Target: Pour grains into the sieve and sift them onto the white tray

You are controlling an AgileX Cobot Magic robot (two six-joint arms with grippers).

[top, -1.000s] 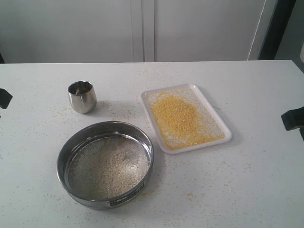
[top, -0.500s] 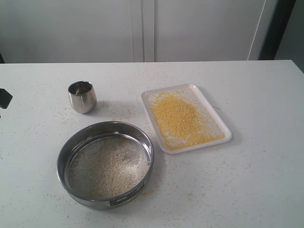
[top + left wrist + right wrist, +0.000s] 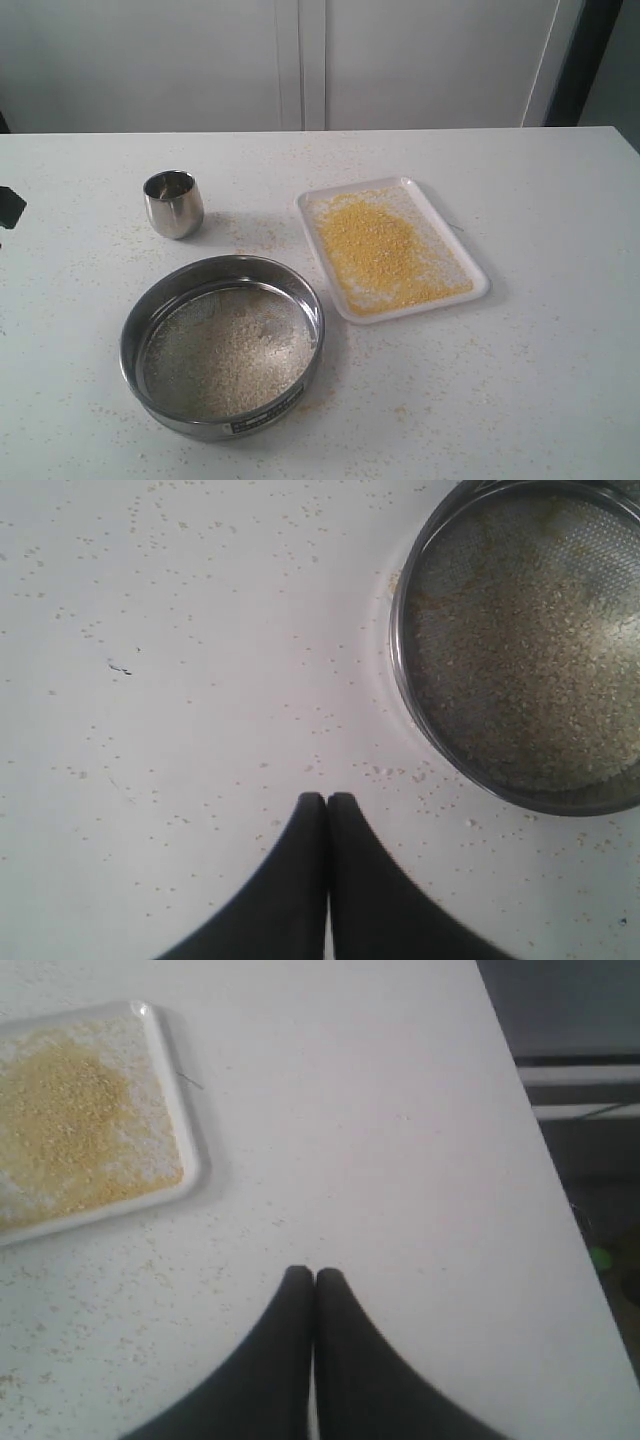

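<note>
White tray [image 3: 420, 308], long axis slanting far-left to near-right, holds yellow grains [image 3: 375, 245]; sieve [image 3: 190, 428] holds paler grains [image 3: 225, 350]. Left gripper [image 3: 327, 798] and right gripper [image 3: 314, 1273] pressed together, empty.

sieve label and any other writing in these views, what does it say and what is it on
On the outer wall of the sieve: a label, dark with pale marks, too small and blurred to read.
On the steel cup, the white tray and the table: no writing visible in any view.
</note>
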